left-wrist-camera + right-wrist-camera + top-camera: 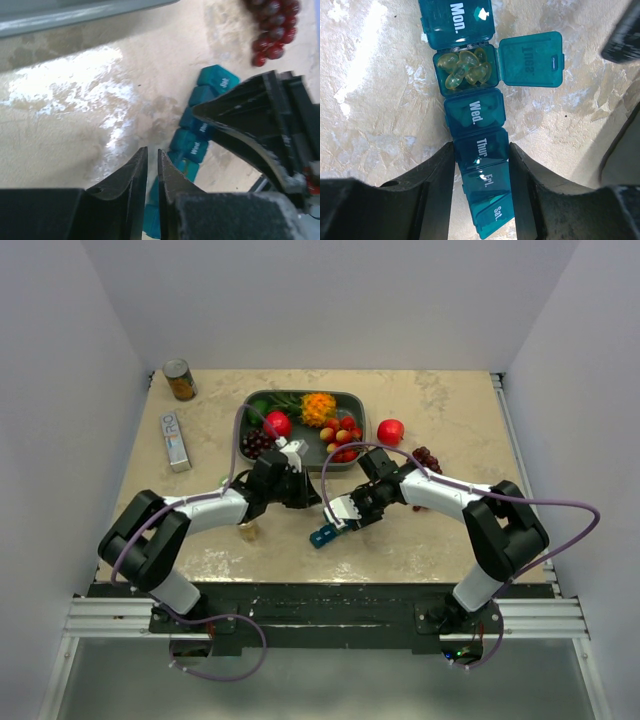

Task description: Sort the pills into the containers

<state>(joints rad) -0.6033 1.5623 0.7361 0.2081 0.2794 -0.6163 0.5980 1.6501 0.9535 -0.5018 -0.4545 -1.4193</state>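
The teal-blue pill organiser (pixel 475 115) lies on the table, running away from my right wrist camera. Its "Tues" lid (pixel 530 52) is flipped open, and several yellow gel capsules (pixel 465 67) fill that compartment. The Mon, Wed, Thur, Fri and Sat lids are shut. My right gripper (pixel 481 146) is shut on the strip at the Thur and Fri compartments. In the top view one end of the organiser (pixel 323 536) shows below the right gripper (pixel 338 524). My left gripper (pixel 152 149) has its fingers almost together with nothing seen between them. It hovers just left of the organiser (pixel 192 145).
A dark grey tray (pixel 352 398) of fruit stands at the back centre. A red apple (pixel 390 431) and dark grapes (pixel 425 456) lie right of it. A can (pixel 180 380) and a white box (pixel 176 440) are at the back left. A small bottle (pixel 248 530) stands under my left arm.
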